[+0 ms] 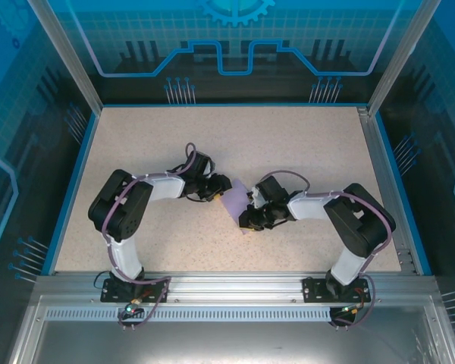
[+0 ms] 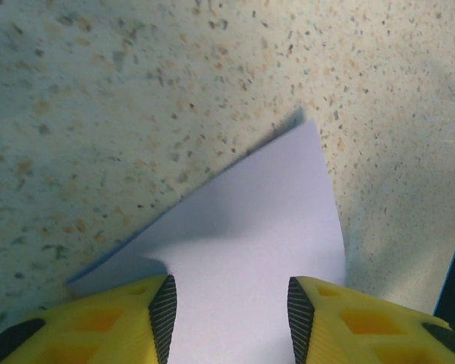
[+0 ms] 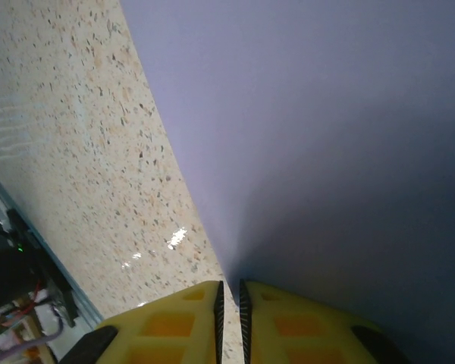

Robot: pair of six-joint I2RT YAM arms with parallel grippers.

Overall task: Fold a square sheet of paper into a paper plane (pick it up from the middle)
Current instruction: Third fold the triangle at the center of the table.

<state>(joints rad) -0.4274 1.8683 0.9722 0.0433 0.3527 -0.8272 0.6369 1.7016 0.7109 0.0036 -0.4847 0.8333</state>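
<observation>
The square sheet of paper (image 1: 234, 205) is pale lavender and lies mid-table between my two grippers. In the left wrist view the sheet (image 2: 250, 227) tapers to a corner pointing away, its left edge lifted off the table. My left gripper (image 2: 231, 318) hovers open over it, a yellow finger on each side; from above, that gripper (image 1: 218, 189) sits at the sheet's upper left. My right gripper (image 1: 250, 215) is at the sheet's lower right. Its jaws (image 3: 230, 318) are pinched almost together on the edge of the sheet (image 3: 326, 136), which rises steeply in front of the camera. The paper plane is out of view.
The speckled beige table (image 1: 288, 144) has a blue rim (image 1: 68, 189) on the left and a metal rail (image 1: 387, 189) on the right. An aluminium rail (image 1: 227, 284) carries both arm bases along the near edge. Blue panels enclose the cell.
</observation>
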